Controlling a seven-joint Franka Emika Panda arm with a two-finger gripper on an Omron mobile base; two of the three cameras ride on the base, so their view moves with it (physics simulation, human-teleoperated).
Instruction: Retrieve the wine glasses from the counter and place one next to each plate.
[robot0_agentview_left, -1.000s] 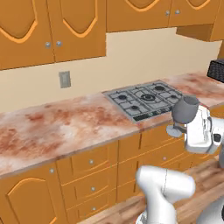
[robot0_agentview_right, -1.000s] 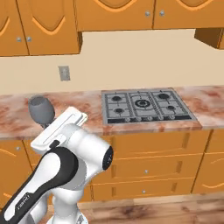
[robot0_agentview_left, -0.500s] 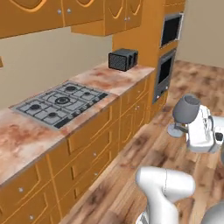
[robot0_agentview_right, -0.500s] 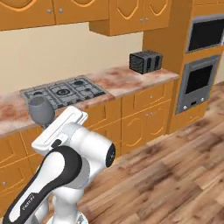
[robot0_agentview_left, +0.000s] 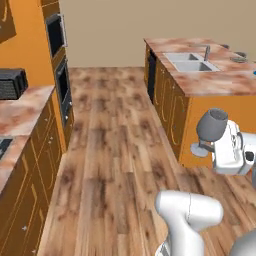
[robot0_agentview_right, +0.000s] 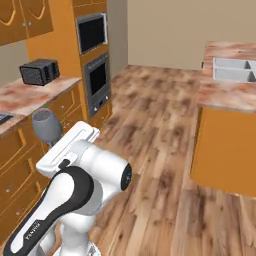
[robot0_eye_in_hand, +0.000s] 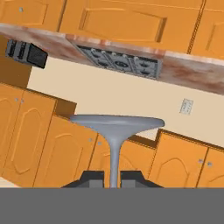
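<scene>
My gripper (robot0_eye_in_hand: 113, 178) is shut on the stem of a mid-grey wine glass (robot0_eye_in_hand: 114, 127). In the hand view its round foot spreads just beyond the fingertips (robot0_eye_in_hand: 93, 177). The left base view has the wine glass (robot0_agentview_left: 212, 125) held out to the left of the white hand, in the air over the wooden floor, and my gripper (robot0_agentview_left: 214, 146) grips it below the bowl. From the right base camera, the glass bowl (robot0_agentview_right: 46, 125) stands above the hand. The marbled counter (robot0_agentview_left: 20, 112) lies at the left. A blue sliver (robot0_agentview_left: 254, 73), perhaps a plate, touches the island's right edge.
An island (robot0_agentview_left: 220, 82) with a sink (robot0_agentview_left: 192, 61) stands ahead on the right, and it appears as the island (robot0_agentview_right: 225, 95) in the right base view too. A built-in oven (robot0_agentview_right: 95, 65) and a toaster (robot0_agentview_right: 39, 71) are at the left. Wooden floor (robot0_agentview_left: 115, 150) runs between them.
The whole scene has swung: the base has turned from the hob counter towards the oven wall and the island. The wine glass stays held in the shut gripper.
</scene>
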